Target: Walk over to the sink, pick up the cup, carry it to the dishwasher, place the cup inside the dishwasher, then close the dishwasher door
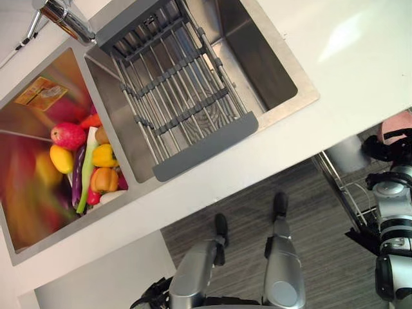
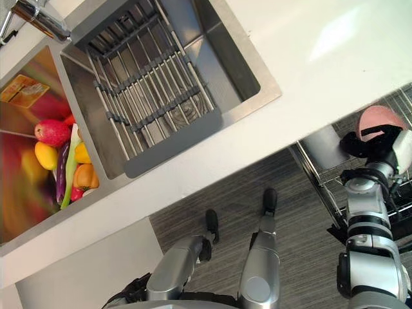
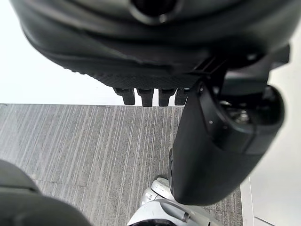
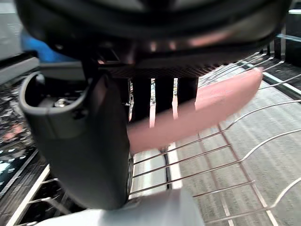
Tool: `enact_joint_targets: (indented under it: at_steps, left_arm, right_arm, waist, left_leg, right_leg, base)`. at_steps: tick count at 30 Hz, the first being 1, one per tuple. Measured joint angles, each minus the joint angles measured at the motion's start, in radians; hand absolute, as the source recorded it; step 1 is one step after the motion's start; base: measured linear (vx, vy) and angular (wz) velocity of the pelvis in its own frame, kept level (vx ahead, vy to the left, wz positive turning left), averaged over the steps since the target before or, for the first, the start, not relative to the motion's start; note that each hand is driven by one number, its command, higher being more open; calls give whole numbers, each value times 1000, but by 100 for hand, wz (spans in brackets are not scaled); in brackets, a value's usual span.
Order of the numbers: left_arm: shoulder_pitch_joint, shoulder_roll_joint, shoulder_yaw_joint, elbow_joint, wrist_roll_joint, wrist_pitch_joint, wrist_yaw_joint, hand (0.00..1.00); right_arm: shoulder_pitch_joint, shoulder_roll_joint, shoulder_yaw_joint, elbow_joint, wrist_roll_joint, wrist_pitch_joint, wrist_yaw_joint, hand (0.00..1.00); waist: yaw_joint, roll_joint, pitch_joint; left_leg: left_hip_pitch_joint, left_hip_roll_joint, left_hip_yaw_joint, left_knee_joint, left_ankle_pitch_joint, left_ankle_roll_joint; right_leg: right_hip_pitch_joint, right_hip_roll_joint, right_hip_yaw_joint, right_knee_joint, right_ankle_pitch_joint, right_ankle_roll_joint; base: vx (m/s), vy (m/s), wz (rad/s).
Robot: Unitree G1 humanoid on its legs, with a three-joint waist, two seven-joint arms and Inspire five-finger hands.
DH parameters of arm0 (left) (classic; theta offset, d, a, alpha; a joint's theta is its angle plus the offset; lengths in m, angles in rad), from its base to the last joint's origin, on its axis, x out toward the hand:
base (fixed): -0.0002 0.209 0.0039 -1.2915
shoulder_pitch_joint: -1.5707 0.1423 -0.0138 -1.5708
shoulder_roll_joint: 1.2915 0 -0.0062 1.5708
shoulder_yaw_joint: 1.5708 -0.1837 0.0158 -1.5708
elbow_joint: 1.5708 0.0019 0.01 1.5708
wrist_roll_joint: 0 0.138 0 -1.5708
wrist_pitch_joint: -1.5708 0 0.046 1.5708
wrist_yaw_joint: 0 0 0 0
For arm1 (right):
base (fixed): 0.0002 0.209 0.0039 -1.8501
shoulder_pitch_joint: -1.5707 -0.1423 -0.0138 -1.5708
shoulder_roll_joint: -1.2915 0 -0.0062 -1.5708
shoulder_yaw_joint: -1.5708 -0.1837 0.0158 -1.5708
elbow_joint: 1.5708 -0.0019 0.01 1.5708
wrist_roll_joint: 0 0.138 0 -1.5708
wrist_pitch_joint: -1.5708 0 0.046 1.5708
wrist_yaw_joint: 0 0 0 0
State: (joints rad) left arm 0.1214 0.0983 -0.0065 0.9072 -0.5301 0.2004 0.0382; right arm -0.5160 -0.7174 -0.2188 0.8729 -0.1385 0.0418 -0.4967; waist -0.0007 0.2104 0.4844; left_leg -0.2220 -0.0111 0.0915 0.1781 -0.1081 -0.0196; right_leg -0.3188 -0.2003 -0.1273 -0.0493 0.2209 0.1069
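The pink cup [image 2: 380, 122] is in my right hand [image 2: 367, 145] at the right edge of the scene, beside the white counter. In the right wrist view my fingers [image 4: 162, 92] and thumb [image 4: 84, 141] curl round the cup [image 4: 211, 108], which hangs just above the wire dishwasher rack [image 4: 211, 160]. The same rack [image 2: 322, 187] extends out below the counter edge. My left hand [image 1: 151, 293] hangs low by my side, relaxed and holding nothing, over the grey floor [image 3: 94, 150].
A steel double sink [image 1: 257, 58] lies in the white counter [image 1: 360, 51]. A grey roll-up rack [image 1: 174, 90] spans one basin, and toy fruit and vegetables [image 1: 84, 161] fill the other. The faucet [image 1: 64, 19] stands behind them. A white cabinet front [image 1: 109, 277] faces the striped floor.
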Motion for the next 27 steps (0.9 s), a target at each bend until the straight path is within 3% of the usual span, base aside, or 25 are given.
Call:
enact_joint_targets:
  at_steps: [6,10,15,17,19,20,22,27]
  left_arm:
    - [0,-2,0,-1,-5,-2,0,100]
    - [0,-3,3,-6,-22,-11,0,100]
    - [0,-6,24,-8,-21,-14,0,100]
    - [1,-11,52,-8,-19,-16,0,100]
    - [14,-9,97,-7,-1,-22,-1,100]
    - [16,-8,109,-7,2,-23,-1,100]
    - [23,-4,156,-7,23,-24,-2,100]
    - [34,-3,231,-7,61,-7,-2,100]
  right_arm:
    - [34,6,-19,24,39,16,-27,100]
    - [84,18,-97,0,90,-16,-50,100]
    - [214,119,-195,-207,159,-66,-47,100]
    - [263,171,-207,-305,186,-84,-41,100]
    - [321,251,-208,-423,202,-98,-18,100]
    - [336,268,-209,-450,217,-103,-14,100]
    - [383,330,-216,-540,264,-111,10,100]
    - [430,354,-315,-674,315,-125,64,100]
  waist:
    - [1,3,1]
    - [-1,-9,9]
    - [-26,-18,11]
    - [-31,-35,7]
    - [-42,-75,-13]
    - [-42,-77,-19]
    - [-42,-121,-43]
    - [-45,-155,-109]
  left_leg:
    - [7,-4,-1,0,1,1]
    - [24,-5,-1,0,1,2]
    - [86,2,-14,-2,-7,-9]
    - [106,9,-14,-2,-16,-15]
    - [126,24,-12,1,-25,-21]
    - [136,29,-11,2,-26,-23]
    - [163,49,-4,1,-30,-25]
    - [225,78,10,-7,-41,-39]
  right_leg:
    - [0,-2,-1,15,0,0]
    - [11,-7,-2,31,-12,-1]
    - [84,-3,-19,24,-40,0]
    - [112,4,-23,10,-40,0]
    - [139,19,-26,-5,-40,-3]
    - [150,24,-27,-7,-40,-4]
    - [175,43,-26,-8,-39,-10]
    - [235,73,-26,-22,-45,-19]
  base:
    - [5,-3,0]
    - [-18,-9,1]
    - [-27,-17,5]
    - [-4,-12,-2]
    - [26,-51,-5]
    - [47,-57,-6]
    - [56,-54,-8]
    - [81,-48,-7]
